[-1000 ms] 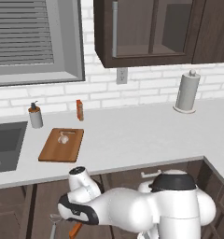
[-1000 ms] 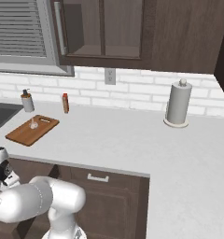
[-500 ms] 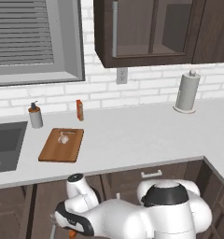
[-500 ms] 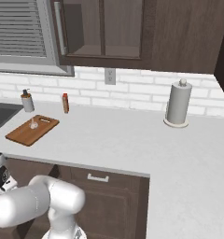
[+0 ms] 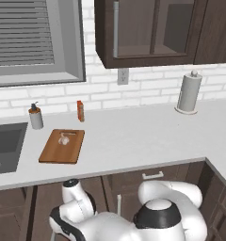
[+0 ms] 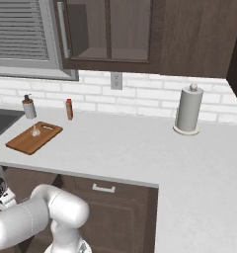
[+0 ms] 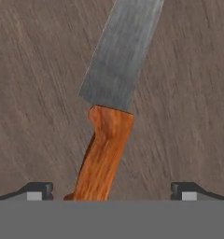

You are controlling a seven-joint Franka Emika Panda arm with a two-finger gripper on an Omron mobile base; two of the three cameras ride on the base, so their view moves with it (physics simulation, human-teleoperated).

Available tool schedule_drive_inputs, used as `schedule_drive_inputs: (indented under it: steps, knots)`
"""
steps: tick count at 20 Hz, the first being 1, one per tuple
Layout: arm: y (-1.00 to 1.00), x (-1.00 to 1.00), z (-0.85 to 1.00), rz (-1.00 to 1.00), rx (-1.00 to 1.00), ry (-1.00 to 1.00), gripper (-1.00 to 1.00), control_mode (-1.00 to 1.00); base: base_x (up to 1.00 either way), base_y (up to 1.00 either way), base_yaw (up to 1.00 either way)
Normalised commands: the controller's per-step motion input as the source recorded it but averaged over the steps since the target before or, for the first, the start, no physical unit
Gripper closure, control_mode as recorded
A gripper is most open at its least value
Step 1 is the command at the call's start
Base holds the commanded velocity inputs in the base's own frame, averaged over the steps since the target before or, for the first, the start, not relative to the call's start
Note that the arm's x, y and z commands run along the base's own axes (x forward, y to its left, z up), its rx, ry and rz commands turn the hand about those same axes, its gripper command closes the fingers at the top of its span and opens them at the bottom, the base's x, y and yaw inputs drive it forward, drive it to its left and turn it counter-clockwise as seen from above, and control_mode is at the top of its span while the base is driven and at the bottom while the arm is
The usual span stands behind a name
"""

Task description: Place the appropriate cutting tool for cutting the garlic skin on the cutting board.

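The knife [image 7: 107, 140] lies on a dark wood surface, its orange handle toward me and its grey blade [image 7: 121, 51] running up out of the hand view. My gripper [image 7: 111, 191] is open, its fingertips [image 7: 39, 190] far apart, one on each side of the handle's end, neither touching it. The brown cutting board [image 5: 51, 154] lies on the counter left of centre, with the small whitish garlic [image 5: 64, 140] on its far part. From the right, the cutting board [image 6: 25, 143] and garlic [image 6: 36, 131] sit at the left. My arm bends low below the counter edge.
A soap dispenser [image 5: 36, 116] and a small red bottle [image 5: 80, 111] stand by the wall behind the board. The sink [image 5: 4, 146] is to the board's left. A paper towel roll [image 5: 189, 92] stands far right. Dark drawers with a handle [image 5: 152, 175] run under the counter.
My arm has sunk lower and further left beneath the counter front. The board and garlic have not moved.
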Motion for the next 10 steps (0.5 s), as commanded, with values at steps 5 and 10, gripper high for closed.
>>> schedule_drive_inputs:
  steps: [5, 10]
  knots:
    - [0.19, 0.05, -0.16, 0.0, 0.0, 0.0, -1.0, -1.0, 0.0, 0.0, 0.0]
    - [0.06, 0.0, -0.23, 0.0, 0.0, 0.0, -1.0, -1.0, 0.0, 0.0, 0.0]
